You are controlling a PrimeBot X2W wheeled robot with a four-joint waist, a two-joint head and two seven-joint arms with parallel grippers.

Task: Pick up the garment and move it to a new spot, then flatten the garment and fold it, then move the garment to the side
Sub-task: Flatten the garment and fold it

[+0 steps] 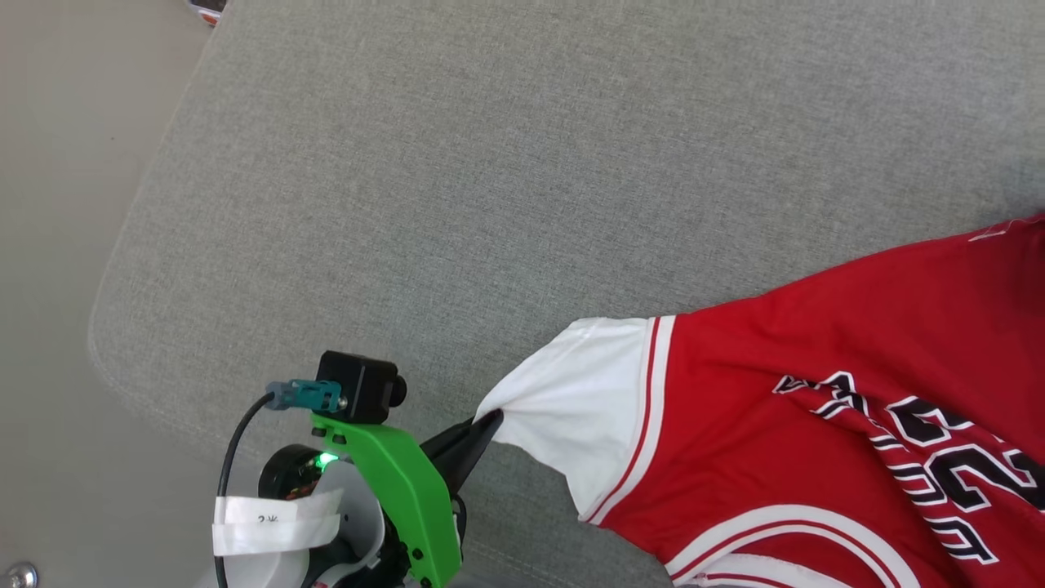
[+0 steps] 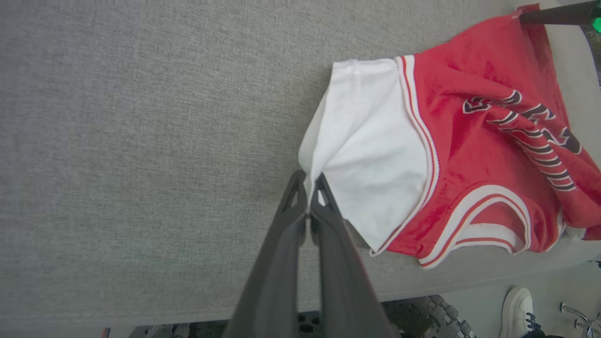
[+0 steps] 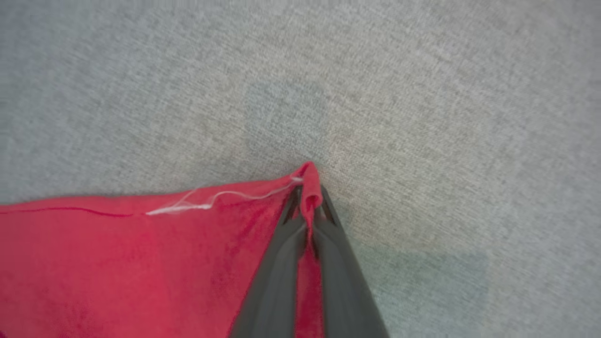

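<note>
**Both grippers clamped on the jersey, sleeve and hem corner**

In the left wrist view the left gripper (image 2: pixel 307 182) has its two dark fingers pressed together on the outer edge of the white sleeve (image 2: pixel 371 159), with a fold of white cloth nipped between the tips. The head view shows the same gripper (image 1: pixel 488 423) with the sleeve cloth drawn out to a point at its tips. Its wrist carries a green bracket (image 1: pixel 400 482) and a small black camera (image 1: pixel 359 385).

The right gripper (image 3: pixel 310 199) is likewise closed, on a red corner of the garment (image 3: pixel 141 263) that stands up as a small peak between its fingers. A loose white thread (image 3: pixel 211 203) trails along the hem beside it.

The garment (image 1: pixel 816 343) lies lettering-up on the grey cushion (image 1: pixel 490 163). It stretches from the pinched sleeve toward the right of the head view. Its striped collar (image 2: pixel 474 216) lies close to the cushion's near edge, and the black lettering (image 1: pixel 939 457) is rumpled. The rounded near-left corner of the cushion is bare. Beyond the near edge, on the floor (image 1: pixel 49 204), a person's white shoe (image 2: pixel 516 305) is visible.
</note>
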